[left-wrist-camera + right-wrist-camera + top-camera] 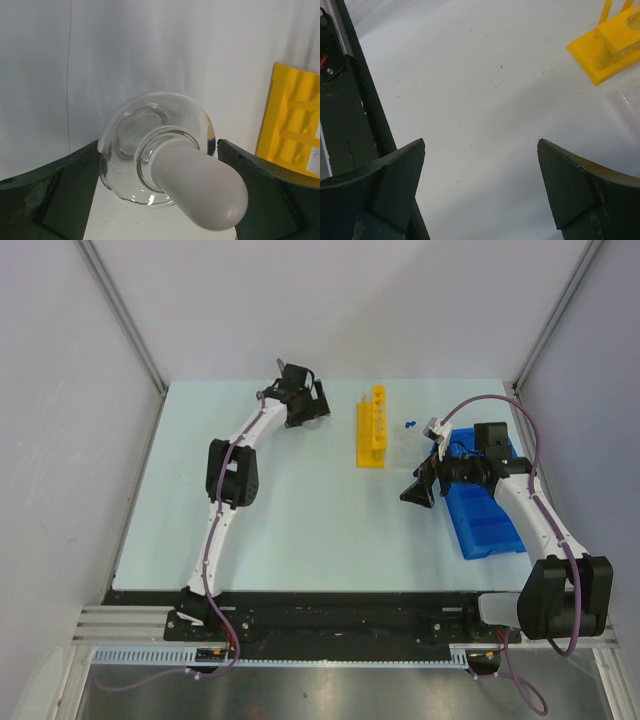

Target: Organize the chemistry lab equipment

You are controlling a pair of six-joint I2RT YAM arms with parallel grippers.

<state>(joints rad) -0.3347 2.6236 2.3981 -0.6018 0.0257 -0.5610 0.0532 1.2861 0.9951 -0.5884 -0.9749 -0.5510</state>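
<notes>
The left end effector (159, 150) has its fingers wide apart, one on each side of the flask (131, 134), and nothing is clamped yet. The glass bulb fills the gap, its rim just beside both fingertips. I cannot tell whether either one touches it. The white stopper (200, 186) points back toward the wrist. So the flask's long axis runs roughly along the line of approach, not across the fingers. As I read it, the coming move is a plain squeeze with little sideways correction. Round, smooth glass could slip out if the fingers meet it off centre.

Just right of the flask stands the yellow rack (295, 125), near it but apart.

From overhead, this end effector is at the far side of the counter (300, 530), left of the rack, and it hides the flask. The right end effector (420, 490) also has its fingers apart and holds nothing. It hangs over bare counter on the rack's other side, beside the blue bin (487, 520). The blue-capped tubes (410, 424) and the clear tray (626, 102) lie nearer to it. The left arm is plainly the one placed for the flask.
</notes>
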